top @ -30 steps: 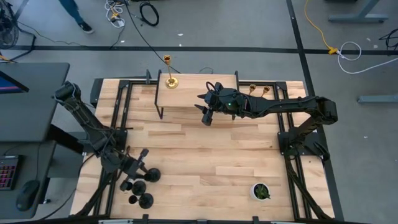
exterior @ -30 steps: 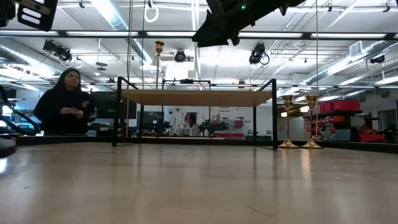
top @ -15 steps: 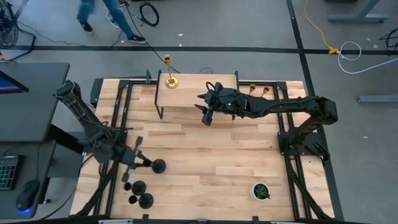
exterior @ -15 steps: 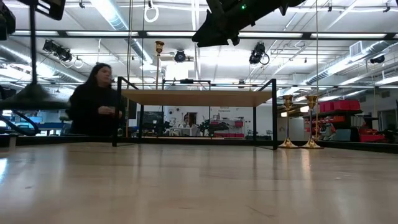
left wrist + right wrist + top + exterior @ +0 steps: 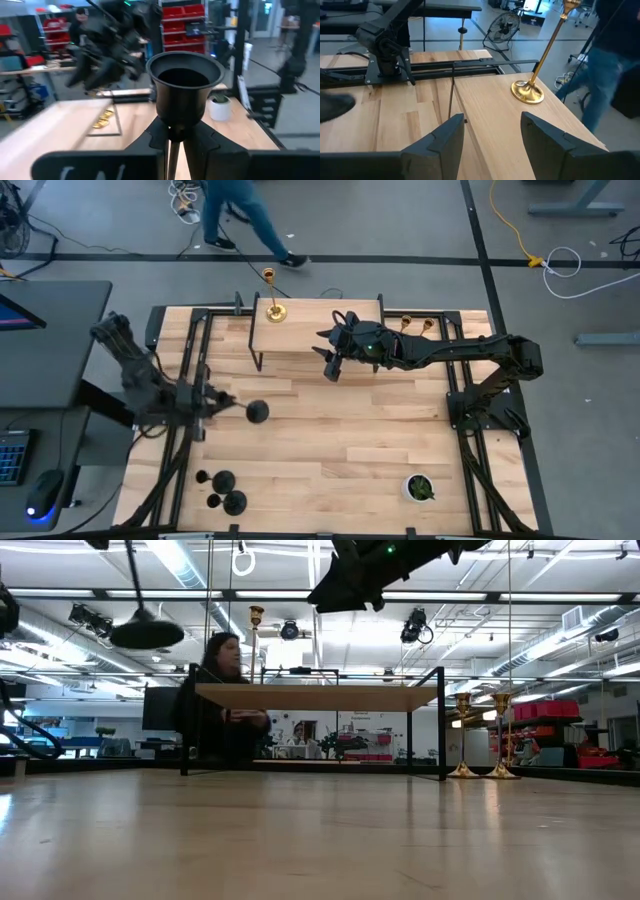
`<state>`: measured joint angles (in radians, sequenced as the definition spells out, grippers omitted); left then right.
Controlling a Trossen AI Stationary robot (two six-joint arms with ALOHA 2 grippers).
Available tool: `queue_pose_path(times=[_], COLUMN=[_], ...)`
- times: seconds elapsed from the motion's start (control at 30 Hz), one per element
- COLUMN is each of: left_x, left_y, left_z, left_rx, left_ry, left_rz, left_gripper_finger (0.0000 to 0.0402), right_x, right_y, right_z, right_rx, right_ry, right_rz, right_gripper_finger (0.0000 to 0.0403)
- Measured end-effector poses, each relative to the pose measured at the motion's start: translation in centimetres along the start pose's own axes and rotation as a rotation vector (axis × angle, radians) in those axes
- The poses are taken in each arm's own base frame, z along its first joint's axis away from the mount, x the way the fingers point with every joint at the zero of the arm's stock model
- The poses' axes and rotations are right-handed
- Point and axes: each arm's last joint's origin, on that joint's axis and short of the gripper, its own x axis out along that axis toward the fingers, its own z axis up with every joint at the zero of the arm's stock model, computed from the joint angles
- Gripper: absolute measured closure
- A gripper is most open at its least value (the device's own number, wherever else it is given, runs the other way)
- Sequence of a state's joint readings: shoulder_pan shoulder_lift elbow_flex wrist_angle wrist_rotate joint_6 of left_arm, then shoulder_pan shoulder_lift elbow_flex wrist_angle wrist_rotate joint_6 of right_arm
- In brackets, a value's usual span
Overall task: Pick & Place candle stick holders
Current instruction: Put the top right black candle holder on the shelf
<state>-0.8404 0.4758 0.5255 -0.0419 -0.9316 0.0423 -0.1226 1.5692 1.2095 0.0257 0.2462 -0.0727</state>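
Wooden surface (image 5: 330,430) below, a raised shelf (image 5: 315,325) at its far edge with one gold holder (image 5: 274,308) standing on it. The right claw (image 5: 332,367) hovers over the shelf's front edge, fingers apart, nothing between them. The left claw (image 5: 205,401) is clamped on a black holder (image 5: 256,412), carried in the air roughly upright above the surface, cup towards its wrist camera.

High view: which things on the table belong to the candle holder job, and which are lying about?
Job: matte black candle stick holder in left gripper; two black holders; shiny gold holder; two more gold holders. Right gripper hovers open.
Lying about: small white plant pot.
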Motion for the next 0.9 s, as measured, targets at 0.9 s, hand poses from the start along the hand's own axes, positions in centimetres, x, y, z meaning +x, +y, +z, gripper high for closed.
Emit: queue_pose_path(times=[0.9], left_x=[3.2], left_y=[7.1], left_z=[5.7], left_rx=[0.108], left_ry=[-0.001], left_rz=[0.458], left_gripper_finger=[0.0366], right_x=[0.0], right_y=[-0.1], right_z=[0.7], right_rx=[-0.006], right_ry=[-0.074], right_rz=[-0.007], right_gripper_finger=[0.0206])
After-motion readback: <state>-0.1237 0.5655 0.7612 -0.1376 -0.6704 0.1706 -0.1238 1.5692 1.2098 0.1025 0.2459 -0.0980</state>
